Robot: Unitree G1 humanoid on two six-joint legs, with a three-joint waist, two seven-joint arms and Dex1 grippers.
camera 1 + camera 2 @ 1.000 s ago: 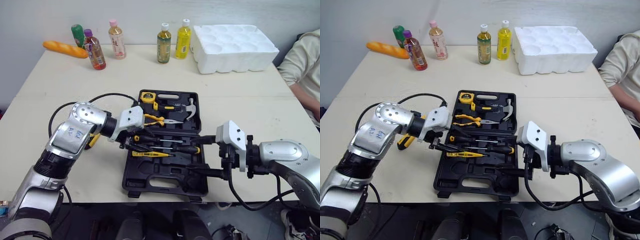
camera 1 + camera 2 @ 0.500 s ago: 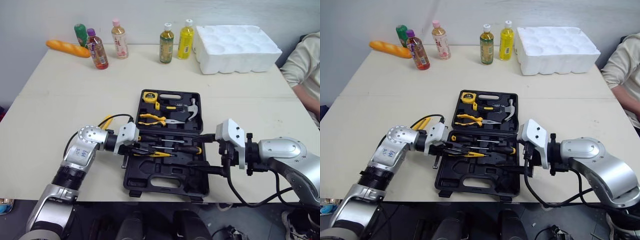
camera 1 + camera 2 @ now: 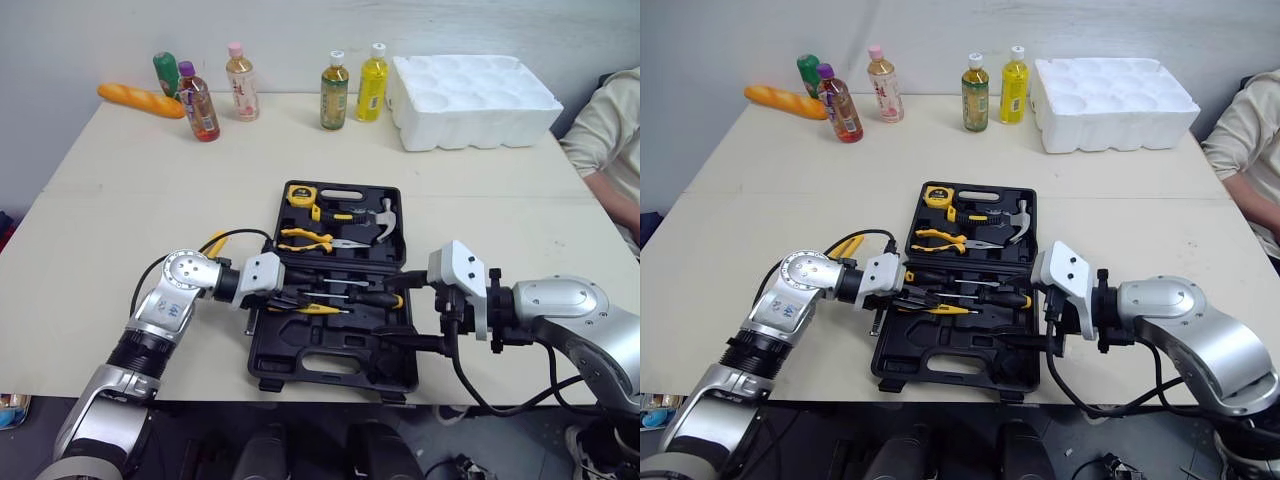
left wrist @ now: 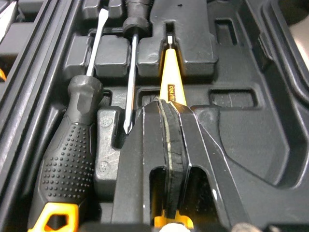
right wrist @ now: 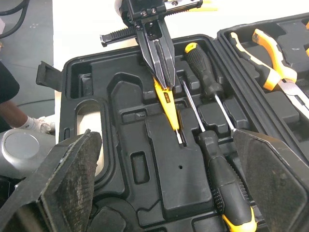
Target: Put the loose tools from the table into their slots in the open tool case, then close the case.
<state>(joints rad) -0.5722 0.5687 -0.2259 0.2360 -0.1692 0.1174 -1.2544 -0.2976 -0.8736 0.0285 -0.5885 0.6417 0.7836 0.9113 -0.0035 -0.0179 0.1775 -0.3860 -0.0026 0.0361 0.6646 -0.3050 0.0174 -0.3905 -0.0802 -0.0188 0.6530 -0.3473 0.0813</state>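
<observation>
Left wrist view looks along the left gripper (image 4: 166, 104), whose two fingers are pressed together with no gap between the pads. They lie directly over the handle of the yellow screwdriver (image 4: 173, 72), which lies along a slot in the near half of the tool case (image 3: 330, 368). Whether the fingers really grip this handle or only rest on it, I cannot tell.

Just beside it, in the same half of the case, two black-handled screwdrivers (image 3: 368, 297) lie in their slots, pointing in opposite directions. The right gripper (image 3: 392, 310) is at the right edge of the case, over this same half. Its fingers are spread wide apart and hold nothing.

The case lies open and flat on the table (image 3: 480, 220). In its far half sit the tape measure (image 3: 300, 194), the hammer (image 3: 375, 212) and the pliers (image 3: 310, 238), each in its own recess. A yellow-handled tool (image 3: 213, 243) lies on the table just beside the left side of the case, partly hidden behind the left arm.

Beyond the case and well apart from it stand several bottles (image 3: 334, 90), with a bread loaf (image 3: 140, 99) to the far left and a white foam tray (image 3: 470, 85) to the far right. A person's sleeve (image 3: 615, 120) shows further to the right of the case.
</observation>
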